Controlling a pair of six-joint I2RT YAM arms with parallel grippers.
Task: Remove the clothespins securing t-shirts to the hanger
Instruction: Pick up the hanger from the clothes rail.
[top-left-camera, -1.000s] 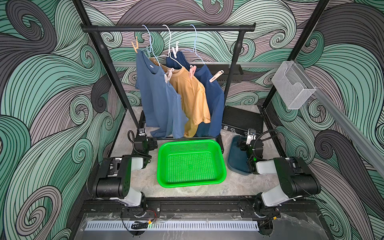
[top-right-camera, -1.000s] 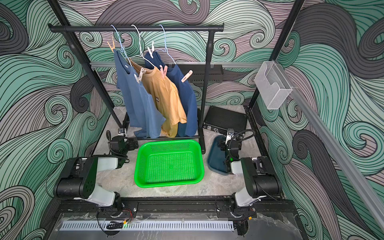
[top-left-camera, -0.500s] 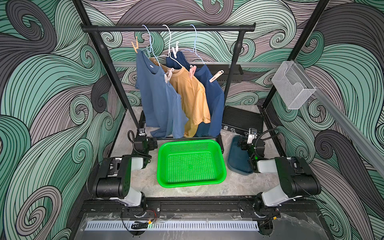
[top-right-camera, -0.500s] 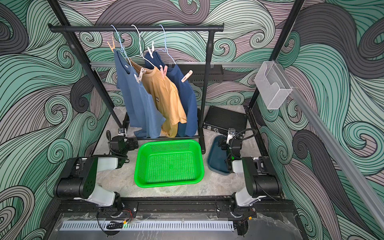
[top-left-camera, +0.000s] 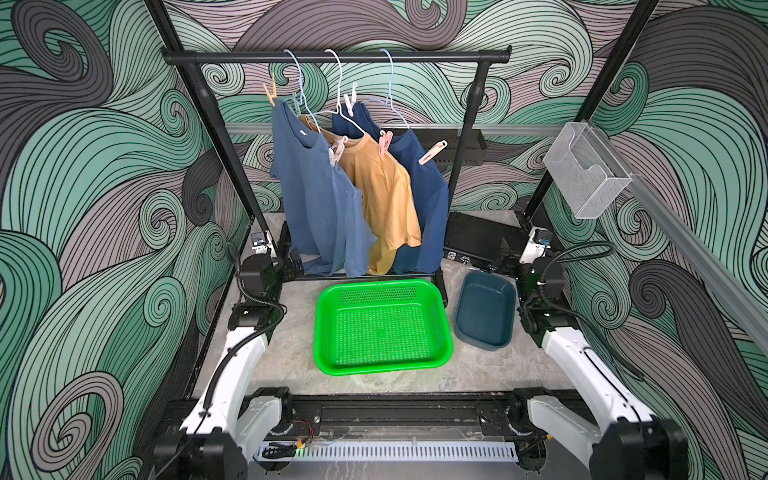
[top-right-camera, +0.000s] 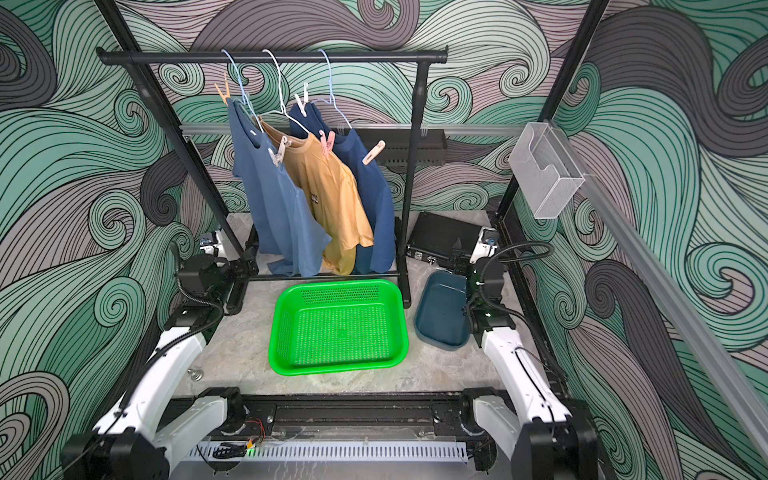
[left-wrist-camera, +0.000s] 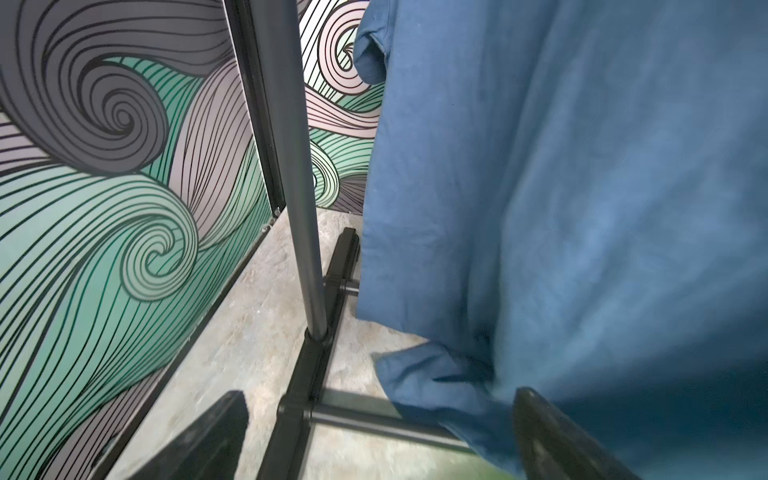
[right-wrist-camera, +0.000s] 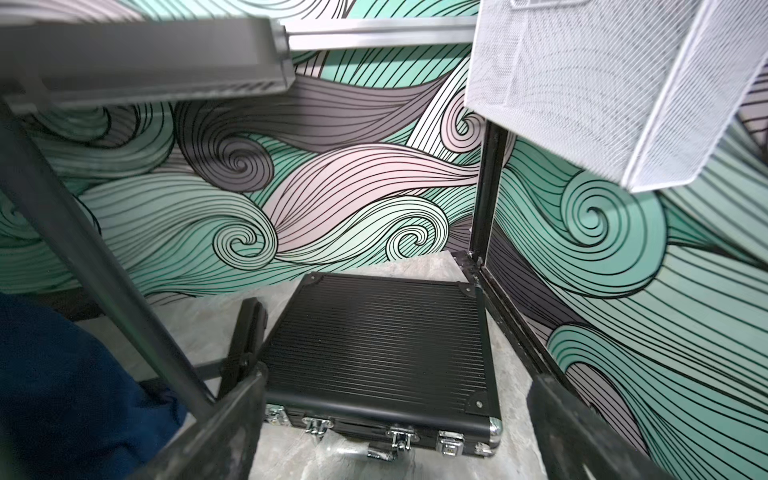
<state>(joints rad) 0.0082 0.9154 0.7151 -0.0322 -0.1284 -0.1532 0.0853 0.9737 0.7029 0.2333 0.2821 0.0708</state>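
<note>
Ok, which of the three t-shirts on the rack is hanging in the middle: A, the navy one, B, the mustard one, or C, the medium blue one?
B: in both top views the mustard t-shirt hangs between the medium blue t-shirt and the navy t-shirt.

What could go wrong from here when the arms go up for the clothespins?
1. The hangers only hook over the rail; tugging a clothespin could swing or unhook one.
2. The open left gripper sits low beside the blue shirt; rising, it might snag the hem.
3. A freed clothespin may drop past the basket.
</note>
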